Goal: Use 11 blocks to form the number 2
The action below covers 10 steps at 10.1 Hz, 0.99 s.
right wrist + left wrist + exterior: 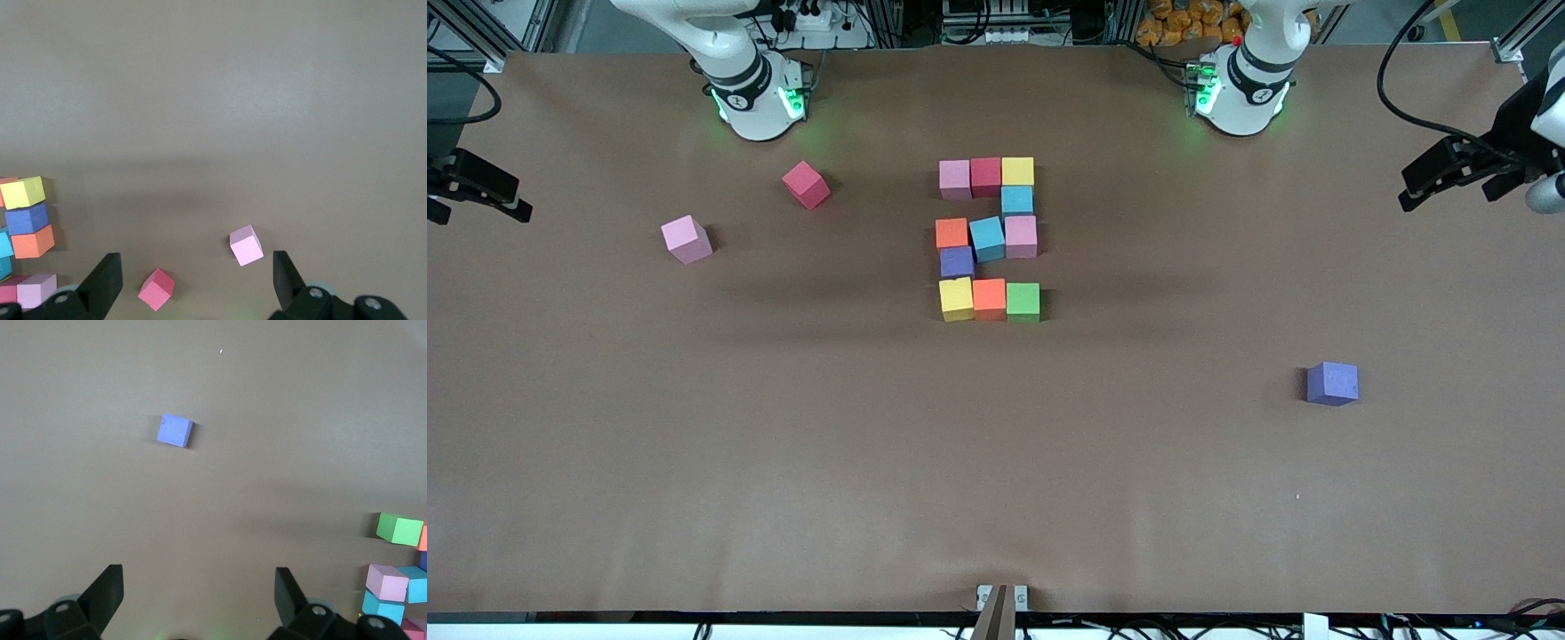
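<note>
The table carries the number 2 at its middle, eleven blocks touching, the middle blue one skewed; the left gripper hangs over the left arm's end, fingers spread, empty; the right gripper likewise at the right arm's end; a purple cube lies at 4 o'clock from the digit; a red cube and a pink cube lie toward 9 o'clock.

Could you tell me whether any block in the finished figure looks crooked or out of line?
Yes: in the number 2, the light blue block in the middle row is turned at an angle and sits slightly nearer the front camera than its orange and pink neighbours. The other rows look reasonably straight.
</note>
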Available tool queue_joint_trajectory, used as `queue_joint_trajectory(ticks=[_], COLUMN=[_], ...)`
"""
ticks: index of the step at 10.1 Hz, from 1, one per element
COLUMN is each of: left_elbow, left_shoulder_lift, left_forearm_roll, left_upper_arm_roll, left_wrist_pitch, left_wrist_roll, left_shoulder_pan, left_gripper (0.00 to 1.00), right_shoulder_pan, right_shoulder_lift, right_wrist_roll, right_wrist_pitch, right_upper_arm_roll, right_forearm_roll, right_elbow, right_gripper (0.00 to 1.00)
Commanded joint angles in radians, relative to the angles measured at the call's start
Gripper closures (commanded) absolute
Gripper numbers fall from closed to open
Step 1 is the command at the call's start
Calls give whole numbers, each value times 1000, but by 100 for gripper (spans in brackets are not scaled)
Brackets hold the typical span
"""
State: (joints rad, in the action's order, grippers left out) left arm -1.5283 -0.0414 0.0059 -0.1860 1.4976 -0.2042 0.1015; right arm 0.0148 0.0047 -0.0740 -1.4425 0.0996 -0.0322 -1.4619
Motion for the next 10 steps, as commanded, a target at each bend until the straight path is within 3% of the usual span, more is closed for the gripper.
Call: queue_joint_trajectory(ticks=[1, 10], left_elbow=[22, 27], left_shoulder_lift=[21, 28], left_forearm_roll=[2, -9], left_upper_arm_roll=[-1, -9], left_wrist_pitch=[15, 13], left_wrist_roll=[-55, 19], left_shoulder_pan=[-22, -32], left_gripper=[0, 0], right_shoulder_pan=[-24, -27], right_shoulder_lift=[-12, -14], right_wrist_roll=[-6, -6], right_wrist_pitch=[11, 11], right_upper_arm_roll=[-20, -17], right_forearm_roll=[-5, -2], right_elbow=[-2, -2], right_gripper=[0, 0])
